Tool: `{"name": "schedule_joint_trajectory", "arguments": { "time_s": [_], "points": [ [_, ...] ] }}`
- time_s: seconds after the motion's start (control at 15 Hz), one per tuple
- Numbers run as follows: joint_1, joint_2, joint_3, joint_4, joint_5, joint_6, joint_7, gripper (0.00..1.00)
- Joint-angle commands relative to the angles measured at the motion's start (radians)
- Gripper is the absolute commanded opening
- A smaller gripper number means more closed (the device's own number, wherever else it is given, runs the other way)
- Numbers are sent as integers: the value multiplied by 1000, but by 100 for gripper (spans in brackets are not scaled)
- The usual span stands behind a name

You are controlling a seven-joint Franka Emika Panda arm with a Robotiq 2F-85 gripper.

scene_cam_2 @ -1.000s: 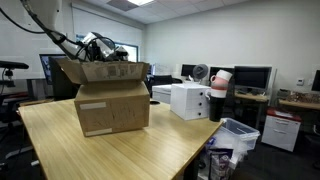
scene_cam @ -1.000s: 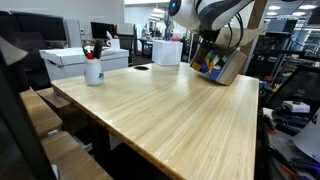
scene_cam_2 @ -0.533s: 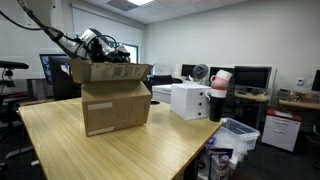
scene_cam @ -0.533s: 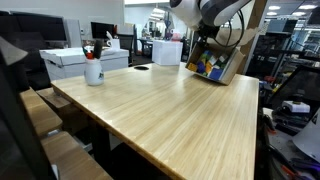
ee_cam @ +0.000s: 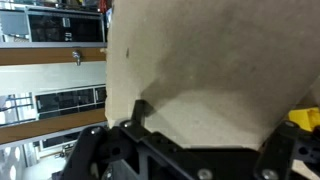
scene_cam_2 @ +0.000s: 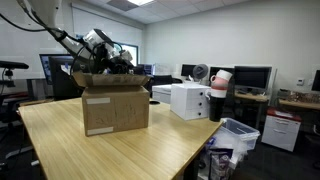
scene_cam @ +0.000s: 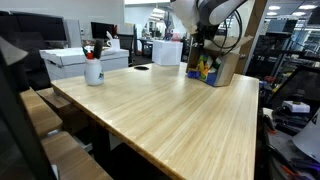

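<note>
A brown cardboard box (scene_cam: 222, 68) (scene_cam_2: 115, 103) lies on its side on the light wooden table (scene_cam: 160, 110) (scene_cam_2: 110, 150), near its far end, with its flaps open. Colourful items (scene_cam: 205, 68) show through its open side. My gripper (scene_cam: 205, 38) (scene_cam_2: 108, 62) hangs at the upper edge of the box's opening, close over the flaps. In the wrist view the gripper (ee_cam: 205, 128) is open: both dark fingers (ee_cam: 140, 108) stand wide apart with a plain cardboard flap (ee_cam: 200, 60) right behind them. A yellow item (ee_cam: 305, 118) peeks in at the right edge.
A white mug with pens (scene_cam: 93, 68), a white carton (scene_cam: 75, 60), a flat black item (scene_cam: 141, 68) and a white container (scene_cam: 168, 52) stand along the table's far side. A white cabinet (scene_cam_2: 190, 100), a fan (scene_cam_2: 200, 72) and a bin (scene_cam_2: 235, 135) sit beyond the table.
The box was tilted with one edge raised; it now rests flat on its side on the table. The gripper has come down with it and stays at the upper flap.
</note>
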Motion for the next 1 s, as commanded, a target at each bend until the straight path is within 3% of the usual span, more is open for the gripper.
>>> {"name": "schedule_joint_trajectory", "arguments": {
  "time_s": [0.0, 0.93],
  "points": [
    [-15, 9, -11, 28, 114, 45, -104, 100],
    [-37, 1, -53, 149, 615, 54, -407, 100]
  ]
}}
